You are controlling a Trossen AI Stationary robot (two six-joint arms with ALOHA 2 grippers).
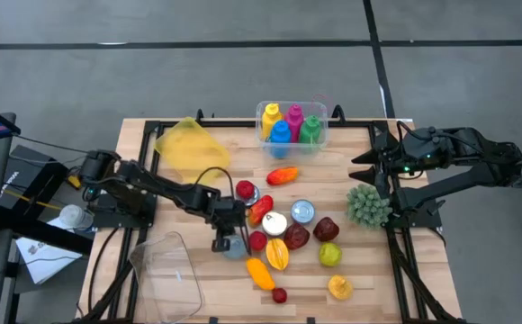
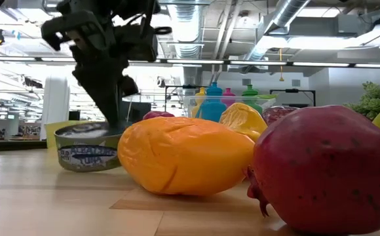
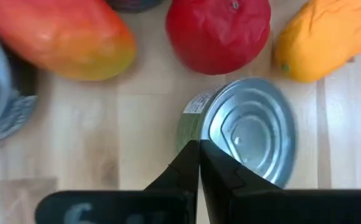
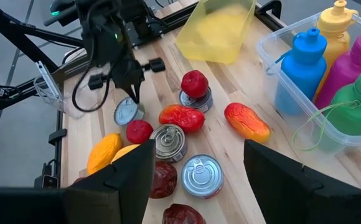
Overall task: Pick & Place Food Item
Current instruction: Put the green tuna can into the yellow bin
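Note:
A silver-topped can (image 3: 249,134) is at the wooden table among loose food: a red-orange mango (image 3: 62,37), a red fruit (image 3: 221,31) and an orange fruit (image 3: 330,37). My left gripper (image 3: 198,144) is shut, and its tips point down at the can's rim. The high view shows this gripper (image 1: 228,236) just left of the can (image 1: 235,247). In the low view the can (image 2: 88,147) sits under the dark arm. My right gripper (image 4: 199,180) hangs open, raised over the table's right side. My left gripper's shut fingertips (image 3: 190,155) stand at the can's rim (image 3: 200,118), coming from above and slanting down. Whether they touch the can I cannot tell.
Fruits and three more cans (image 1: 302,211) crowd the table's middle. A clear bin of coloured bottles (image 1: 292,126) and a yellow bin (image 1: 189,144) stand at the far edge. A clear container (image 1: 166,270) lies near left, and a green plant (image 1: 367,205) sits at the right.

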